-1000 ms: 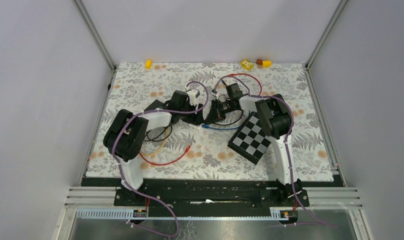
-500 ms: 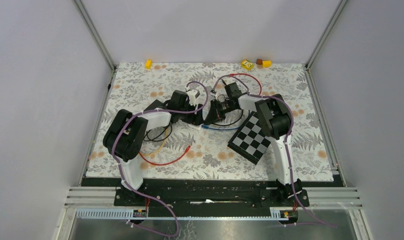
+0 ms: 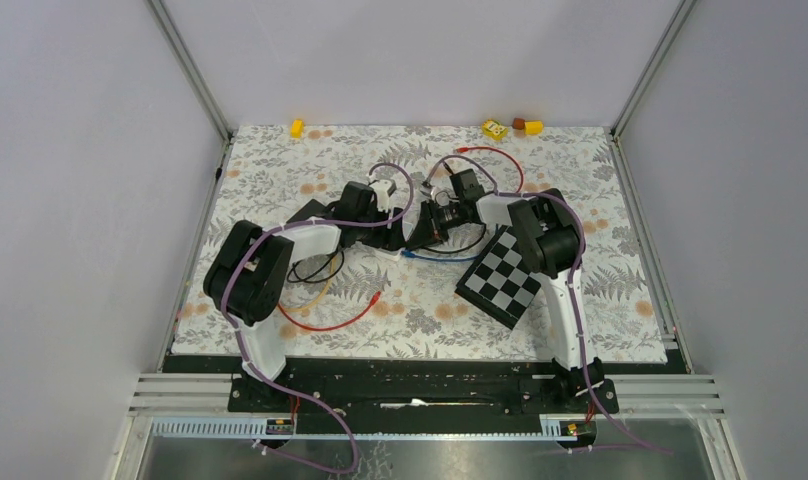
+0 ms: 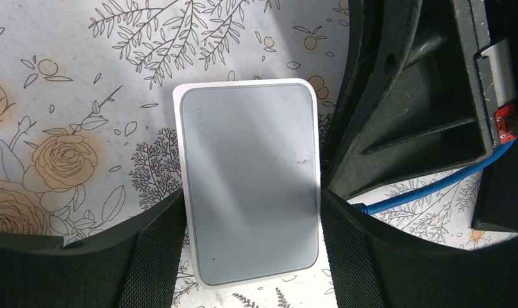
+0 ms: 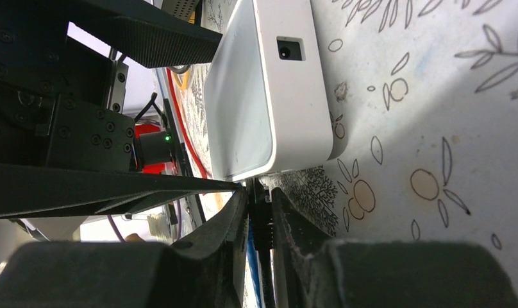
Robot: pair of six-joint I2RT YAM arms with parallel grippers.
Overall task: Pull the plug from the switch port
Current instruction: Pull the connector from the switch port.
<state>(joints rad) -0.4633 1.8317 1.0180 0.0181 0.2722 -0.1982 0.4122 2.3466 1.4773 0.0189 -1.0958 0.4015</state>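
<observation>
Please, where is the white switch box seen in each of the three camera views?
Top external: only a white sliver of the switch shows, near mid-picture.
Left wrist: the switch fills the centre, seen from above.
Right wrist: the switch is at upper middle, seen from its side.
Shared landmark: the blue cable, close beside the switch.

We find the switch (image 4: 250, 183) on the tabletop (image 4: 64, 38), between the fingers (image 4: 157, 250) of the left pincer (image 4: 250, 256); the right pincer (image 5: 259, 199), around the cable (image 4: 429, 185), sits just beside.

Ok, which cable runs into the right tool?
The black cable, pinched between the right tool's fingers; the red cable and another black cable lie loose nearer the left arm.
</observation>
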